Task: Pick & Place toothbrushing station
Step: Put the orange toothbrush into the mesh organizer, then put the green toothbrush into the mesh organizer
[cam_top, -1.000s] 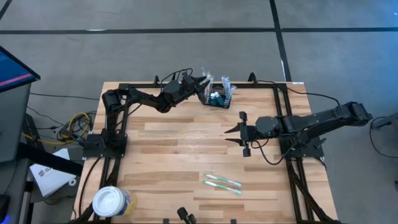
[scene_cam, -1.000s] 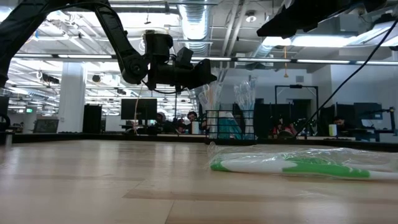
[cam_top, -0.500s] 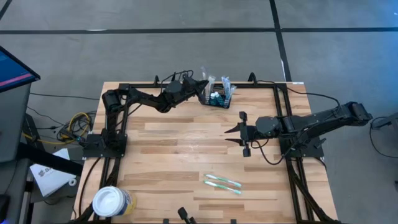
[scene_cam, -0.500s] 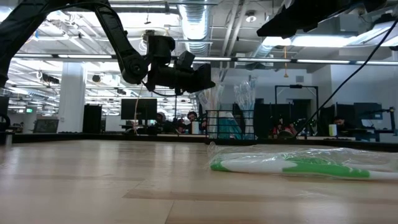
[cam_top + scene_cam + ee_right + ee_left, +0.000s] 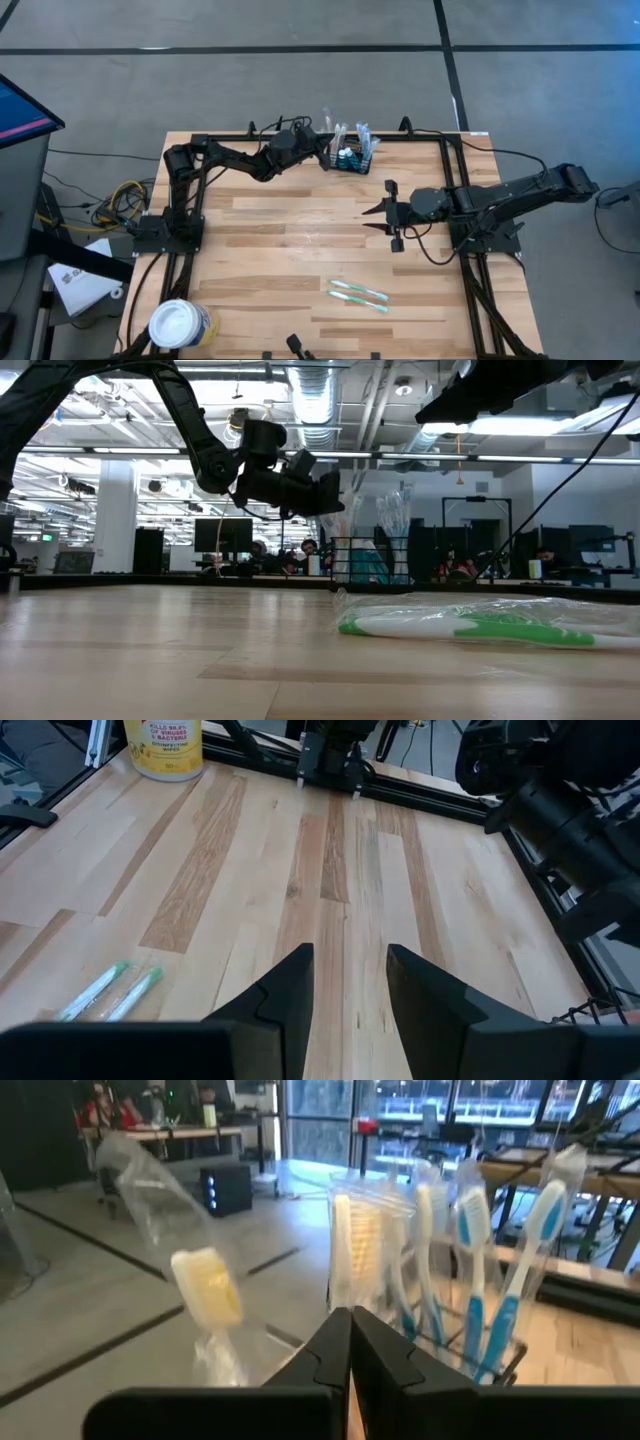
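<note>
At the near edge of the table [image 5: 290, 250] a round white tub [image 5: 180, 324] with a yellow-blue label is standing by the left corner; a little farther in, two green-and-white toothbrushes in clear wrappers [image 5: 358, 294] are lying side by side, slightly right of the middle; beyond them the right gripper [image 5: 377, 218] is waiting over the right half of the boards, its fingers [image 5: 290, 992] standing apart with only bare wood showing between them; farther still, at the far edge, the left gripper [image 5: 322, 148] is hovering above the table, its fingers [image 5: 330, 1350] pressed together with nothing between them; the toothbrushing station [image 5: 352, 159], a small black wire-mesh caddy, is sitting on the far edge of the table just past those closed fingertips, right beside them on the side toward the right arm, though whether they are touching its rim is not clear; in the left wrist view the caddy's wire rim [image 5: 470, 1352] is lying directly ahead of the fingertips, with wrapped blue-and-white toothbrushes [image 5: 500, 1295] standing upright in it and a wrapped pale brush head [image 5: 205, 1285] leaning off to one side; in the low view people are sitting at desks in the room behind the table.
</note>
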Robot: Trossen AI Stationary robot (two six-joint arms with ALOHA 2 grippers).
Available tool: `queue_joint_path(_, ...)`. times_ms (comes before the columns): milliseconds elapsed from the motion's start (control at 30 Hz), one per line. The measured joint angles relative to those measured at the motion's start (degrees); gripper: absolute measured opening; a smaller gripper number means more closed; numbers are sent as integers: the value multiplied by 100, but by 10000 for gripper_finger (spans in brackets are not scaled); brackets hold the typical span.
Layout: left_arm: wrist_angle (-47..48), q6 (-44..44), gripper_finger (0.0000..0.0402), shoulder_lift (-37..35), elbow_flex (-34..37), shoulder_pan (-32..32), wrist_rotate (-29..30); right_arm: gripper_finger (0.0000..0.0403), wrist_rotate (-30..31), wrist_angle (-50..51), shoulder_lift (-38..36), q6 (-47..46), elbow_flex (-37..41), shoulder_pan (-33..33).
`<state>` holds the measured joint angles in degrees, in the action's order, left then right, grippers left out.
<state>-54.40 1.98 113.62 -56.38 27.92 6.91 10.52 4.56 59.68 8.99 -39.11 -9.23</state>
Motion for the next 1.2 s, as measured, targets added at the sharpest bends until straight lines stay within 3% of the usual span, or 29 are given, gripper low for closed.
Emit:
queue_joint_path(367,116,-15,11,-2,0,-11,-18,118,0,0,0,0,0,0)
queue_joint_path(767,475,-197,54,-278,3,-97,-4,118,0,61,0,-2,0,4)
queue_joint_path(1200,2579,-186,77,-1175,4,-151,-17,118,0,61,0,-150,0,3)
